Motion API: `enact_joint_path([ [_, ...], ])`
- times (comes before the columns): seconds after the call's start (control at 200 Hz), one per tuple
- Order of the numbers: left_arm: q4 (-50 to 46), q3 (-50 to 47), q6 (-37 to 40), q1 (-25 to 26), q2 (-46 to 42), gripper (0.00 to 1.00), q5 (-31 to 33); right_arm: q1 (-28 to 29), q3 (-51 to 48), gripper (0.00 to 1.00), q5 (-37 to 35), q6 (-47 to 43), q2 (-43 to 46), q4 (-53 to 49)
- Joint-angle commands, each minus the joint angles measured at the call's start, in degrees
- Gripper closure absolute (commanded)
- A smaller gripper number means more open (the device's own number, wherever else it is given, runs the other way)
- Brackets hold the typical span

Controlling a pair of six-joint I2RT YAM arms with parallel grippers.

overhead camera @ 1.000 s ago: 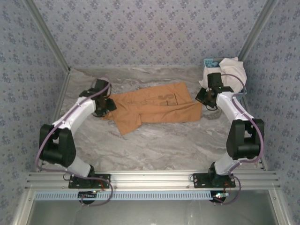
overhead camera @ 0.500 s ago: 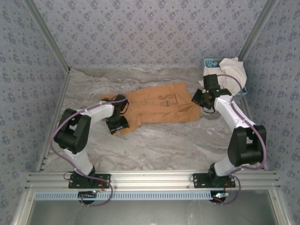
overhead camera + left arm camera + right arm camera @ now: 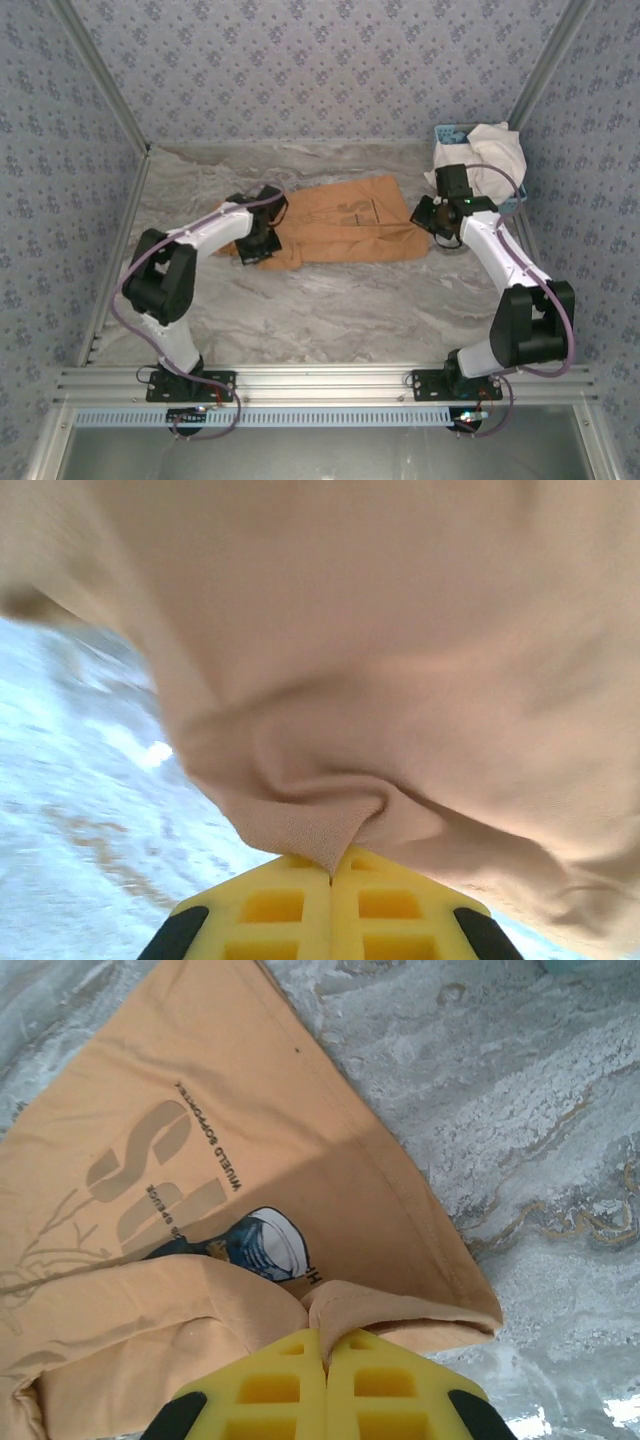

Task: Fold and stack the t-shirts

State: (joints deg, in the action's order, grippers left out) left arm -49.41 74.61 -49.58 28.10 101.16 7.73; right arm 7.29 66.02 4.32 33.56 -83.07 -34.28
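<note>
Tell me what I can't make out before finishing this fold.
- Left wrist: tan shirt, close and blurred; which edge the left claw pinches is unclear.
- Right wrist: a fold by the right claw covers part of the print.
- Top: white shirt hides most of the basket.

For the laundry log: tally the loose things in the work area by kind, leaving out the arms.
T-shirts: 2 (tan-orange t-shirt, white t-shirt)
Baskets: 1 (light-blue basket)
Total: 3
</note>
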Motion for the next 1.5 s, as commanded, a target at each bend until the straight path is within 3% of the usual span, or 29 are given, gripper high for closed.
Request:
enact_joint_path([
  [0.0, -4.16, 6.85, 1.02, -4.51, -9.88, 1.00, 7.62, 0.19, 6.65, 1.00, 1.38, -1.31, 1.35, -1.84],
  [0.155, -3.81, 14.59, 2.18, -9.89, -17.12, 1.00, 9.54, -0.39, 16.15, 1.00, 3.12, -2.25, 1.42, -1.35],
  [0.305, -1.11, 20.22, 4.09, -11.95, -24.24, 1.00, 12.89, -0.45, 22.66, 1.00, 4.56, -1.84, 4.23, 2.20],
  [0.555, 4.11, 23.74, 7.81, -12.01, -37.51, 1.00, 16.96, 0.68, 16.77, 1.00, 6.54, -0.54, 20.88, 12.10],
  [0.68, 3.90, 29.33, 8.92, -12.01, -38.67, 1.00, 17.13, 0.96, 14.75, 1.00, 6.47, 1.34, 27.98, 13.07],
  [0.814, -0.02, 40.78, 9.45, -12.69, -30.75, 1.00, 14.58, 0.72, 16.52, 1.00, 8.87, 4.52, 26.47, 12.43],
  [1.064, -6.59, 63.04, 5.26, -20.44, -5.08, 1.00, -1.73, -0.81, 22.14, 1.00, 12.42, 10.65, 9.97, 19.29],
  [1.289, -10.70, 95.36, 4.41, -27.19, 20.28, 1.00, -14.87, -2.83, 30.27, 1.00, 17.84, 13.90, -7.92, 28.95],
  [1.404, -5.76, 99.15, 0.34, -30.15, 22.62, 1.00, -18.77, -3.56, 38.82, 1.00, 19.22, 14.61, -14.02, 30.70],
  [1.494, -0.87, 98.70, 2.15, -30.37, 19.54, 1.00, -19.26, -4.20, 43.90, 1.00, 19.09, 14.69, -15.95, 32.93],
])
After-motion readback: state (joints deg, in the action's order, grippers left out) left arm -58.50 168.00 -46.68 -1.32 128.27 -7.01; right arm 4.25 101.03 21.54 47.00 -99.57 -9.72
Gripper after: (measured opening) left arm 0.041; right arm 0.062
